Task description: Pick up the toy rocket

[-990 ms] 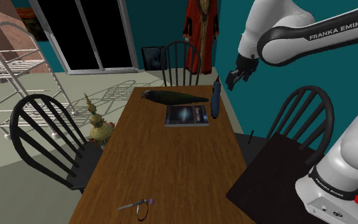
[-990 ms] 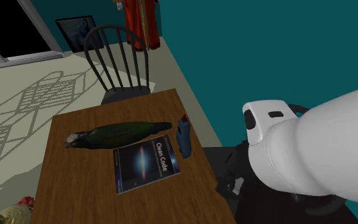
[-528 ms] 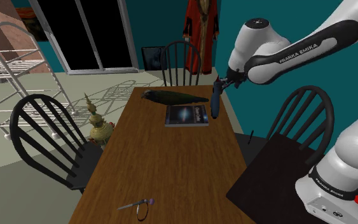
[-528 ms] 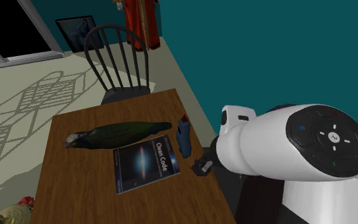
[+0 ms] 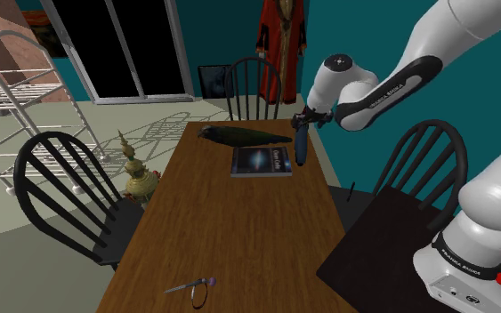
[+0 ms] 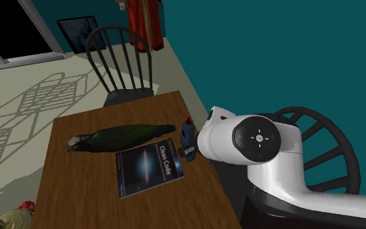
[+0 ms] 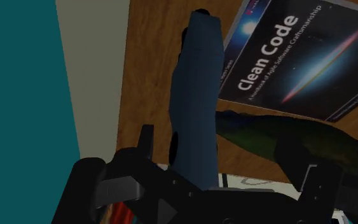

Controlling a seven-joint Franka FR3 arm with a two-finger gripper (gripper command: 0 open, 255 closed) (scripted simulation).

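Observation:
The toy rocket (image 5: 300, 144) is a dark blue tube with a red tip. It lies on the wooden table (image 5: 230, 231) near its far edge on the shoulder view's right, beside a book. My gripper (image 5: 303, 119) hangs just above the rocket's far end, pointing down. In the wrist view the rocket (image 7: 195, 95) runs lengthwise between the black fingers (image 7: 144, 147), nearer one of them, and neither touches it. The gripper (image 7: 229, 186) stands open. In the second exterior view the rocket (image 6: 187, 135) is partly hidden behind the white wrist.
A "Clean Code" book (image 5: 261, 161) and a dark green parrot figure (image 5: 244, 135) lie next to the rocket. A golden ornament (image 5: 137, 174) stands beside the table, and a small metal item (image 5: 193, 286) sits on the table. Black chairs (image 5: 70, 191) surround it; a white rack (image 5: 8, 98) stands at the shoulder view's left.
The arm has swung toward the shoulder view's left and lower, carrying the gripper from beyond the table's edge to just over the rocket. The rocket has not moved.

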